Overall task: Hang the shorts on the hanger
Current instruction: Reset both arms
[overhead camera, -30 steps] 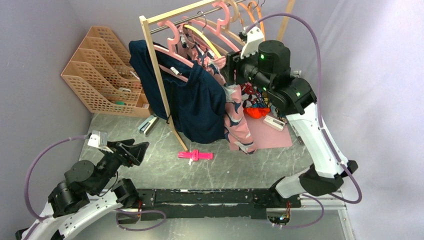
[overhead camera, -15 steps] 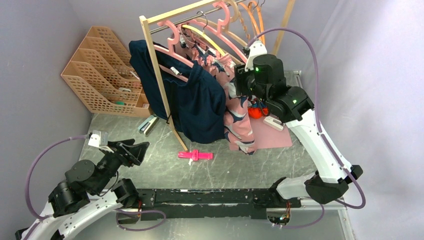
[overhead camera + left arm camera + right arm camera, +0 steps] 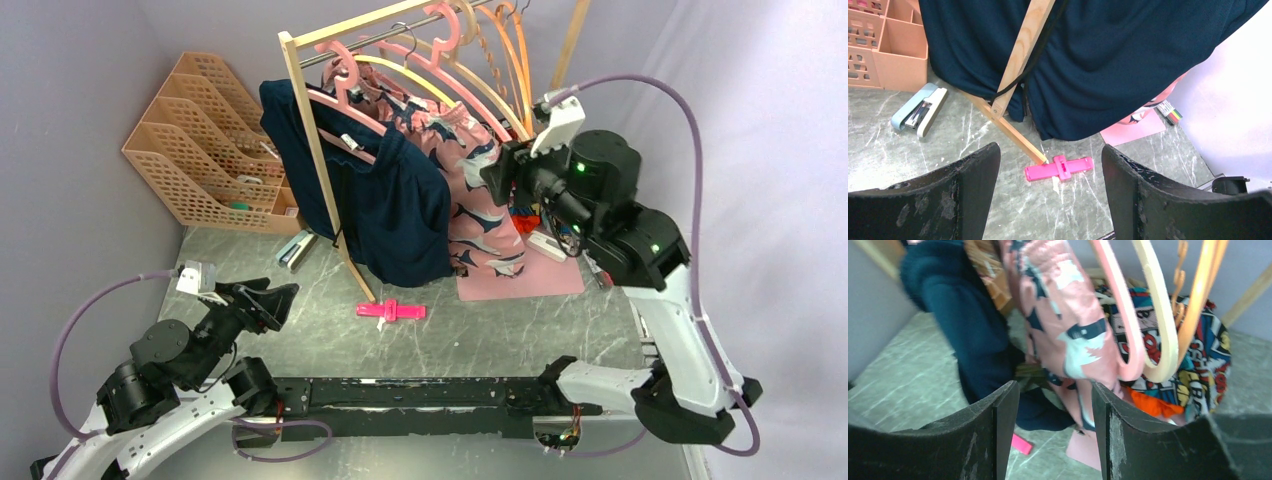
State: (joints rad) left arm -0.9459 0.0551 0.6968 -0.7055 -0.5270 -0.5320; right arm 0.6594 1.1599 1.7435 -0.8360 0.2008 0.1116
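The salmon-pink shorts (image 3: 478,200) with navy and white blotches hang from the rail, draped over the pale yellow hanger (image 3: 405,75) with its wire hook. In the right wrist view the shorts (image 3: 1058,315) hang just ahead of the fingers. My right gripper (image 3: 503,172) is open and empty, held right beside the shorts on their right; between its fingers (image 3: 1055,390) only floor and cloth show behind. My left gripper (image 3: 280,298) is open and empty, low at the near left; in its wrist view (image 3: 1045,155) it faces the rack foot.
Wooden rack post (image 3: 305,110). A navy garment (image 3: 400,210) hangs left of the shorts. Pink (image 3: 1118,315), beige (image 3: 1153,315) and orange (image 3: 1198,305) hangers hang to the right. Cartoon-print cloth (image 3: 1208,355), pink sheet (image 3: 545,272), pink clip (image 3: 390,310), stapler (image 3: 295,250), file organizer (image 3: 200,140).
My right arm has drawn back to the right, away from the rail. The shorts have spread and now hang wider towards the right. The left arm has not moved.
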